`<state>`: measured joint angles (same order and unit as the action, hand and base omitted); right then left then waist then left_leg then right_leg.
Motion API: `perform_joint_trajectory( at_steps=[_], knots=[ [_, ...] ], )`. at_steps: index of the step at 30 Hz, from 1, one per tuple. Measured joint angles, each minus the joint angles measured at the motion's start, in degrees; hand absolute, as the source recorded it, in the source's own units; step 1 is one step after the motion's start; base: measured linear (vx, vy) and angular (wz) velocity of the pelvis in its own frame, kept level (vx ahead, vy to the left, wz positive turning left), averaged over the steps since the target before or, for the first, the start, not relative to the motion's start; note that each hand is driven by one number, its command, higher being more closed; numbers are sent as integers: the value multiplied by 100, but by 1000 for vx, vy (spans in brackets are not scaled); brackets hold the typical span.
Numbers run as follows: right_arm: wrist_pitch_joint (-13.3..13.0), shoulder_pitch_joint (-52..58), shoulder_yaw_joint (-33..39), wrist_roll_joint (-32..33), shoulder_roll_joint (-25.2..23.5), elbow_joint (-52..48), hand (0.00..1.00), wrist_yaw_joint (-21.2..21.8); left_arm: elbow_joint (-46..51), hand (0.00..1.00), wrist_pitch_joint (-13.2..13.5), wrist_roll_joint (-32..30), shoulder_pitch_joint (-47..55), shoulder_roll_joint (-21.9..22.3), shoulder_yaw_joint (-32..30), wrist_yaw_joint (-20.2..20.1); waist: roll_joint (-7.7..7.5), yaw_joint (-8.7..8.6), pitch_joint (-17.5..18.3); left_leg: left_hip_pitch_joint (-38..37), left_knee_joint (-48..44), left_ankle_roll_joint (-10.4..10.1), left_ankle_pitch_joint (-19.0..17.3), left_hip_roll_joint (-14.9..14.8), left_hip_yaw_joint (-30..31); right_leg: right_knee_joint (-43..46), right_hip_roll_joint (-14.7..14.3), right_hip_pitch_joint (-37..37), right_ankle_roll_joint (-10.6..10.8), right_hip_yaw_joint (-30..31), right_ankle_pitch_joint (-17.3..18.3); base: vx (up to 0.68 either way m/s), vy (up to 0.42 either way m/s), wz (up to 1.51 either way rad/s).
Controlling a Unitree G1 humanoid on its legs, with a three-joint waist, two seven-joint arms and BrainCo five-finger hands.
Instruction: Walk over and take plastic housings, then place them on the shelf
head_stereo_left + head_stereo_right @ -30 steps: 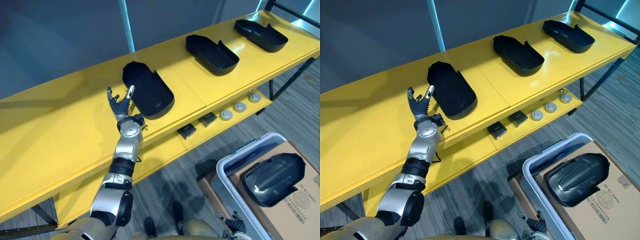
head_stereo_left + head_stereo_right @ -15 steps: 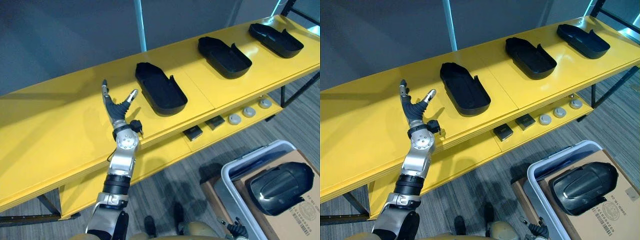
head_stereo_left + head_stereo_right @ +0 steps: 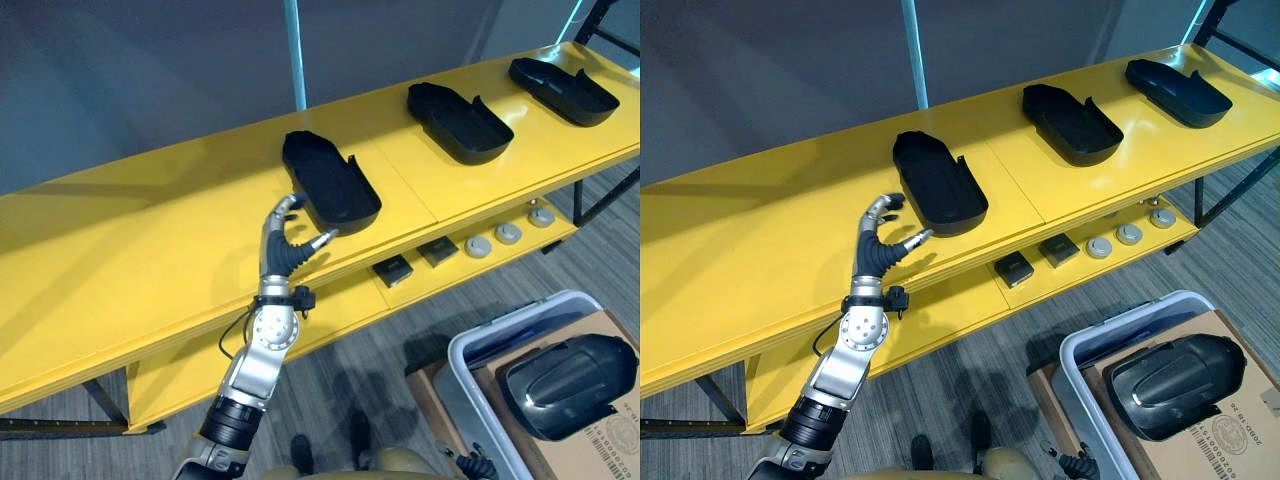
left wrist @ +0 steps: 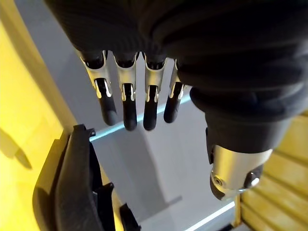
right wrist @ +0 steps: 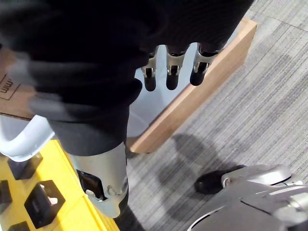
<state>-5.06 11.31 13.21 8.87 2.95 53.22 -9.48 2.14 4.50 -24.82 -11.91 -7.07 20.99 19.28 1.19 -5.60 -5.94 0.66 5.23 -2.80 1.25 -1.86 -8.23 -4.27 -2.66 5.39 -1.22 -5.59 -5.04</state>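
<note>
Left eye view: the left robot hand (image 3: 284, 252) is held loosely spread and empty just beside the leftmost plastic housing (image 3: 330, 182) on the yellow shelf (image 3: 150, 260), and is closing in on it.

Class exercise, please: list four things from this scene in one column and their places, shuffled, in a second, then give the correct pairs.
1. left hand
2. round discs
3. domed housing
4. nearest open housing

A. on the cardboard box in the bin
B. on the top shelf
C. on the lower shelf
D. raised at the shelf's front edge, holding nothing

Pairs: 1-D, 2-C, 3-A, 4-B
</note>
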Motion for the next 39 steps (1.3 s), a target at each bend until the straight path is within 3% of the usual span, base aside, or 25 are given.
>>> perform_joint_trajectory(
  at_steps=[14, 21, 30, 39],
  knots=[
    [11, -260, 53, -8, -10, 30, 0, 74, -1420, 100, -161, -44, -915, 6, 373, -142, 15, -206, -8, 277, -11, 63, 40, 24, -146, -116, 5, 266, 63, 134, -148, 15, 30, -5],
    [-5, -267, 172, -6, -40, -101, 0, 63, -2022, 100, -296, -60, -1457, 39, 374, 84, 99, -291, -76, 426, -23, 62, 38, 26, -281, -114, 4, 458, 29, 263, -215, -16, 16, -9],
    [-11, -233, 203, -1, -83, -400, 0, -42, -2621, 100, -478, -62, -2520, 552, 492, 370, 142, -289, -292, 684, -125, 62, 34, -6, -367, -49, -12, 729, -10, 332, -241, -10, 7, -5],
    [-31, -162, 166, 4, -129, -647, 0, -73, -2968, 100, -701, -57, -2978, 704, 42, 764, 138, -281, -344, 778, -126, 85, 14, -11, -568, 30, -15, 905, -12, 461, -241, -7, 6, -7]
  ],
)
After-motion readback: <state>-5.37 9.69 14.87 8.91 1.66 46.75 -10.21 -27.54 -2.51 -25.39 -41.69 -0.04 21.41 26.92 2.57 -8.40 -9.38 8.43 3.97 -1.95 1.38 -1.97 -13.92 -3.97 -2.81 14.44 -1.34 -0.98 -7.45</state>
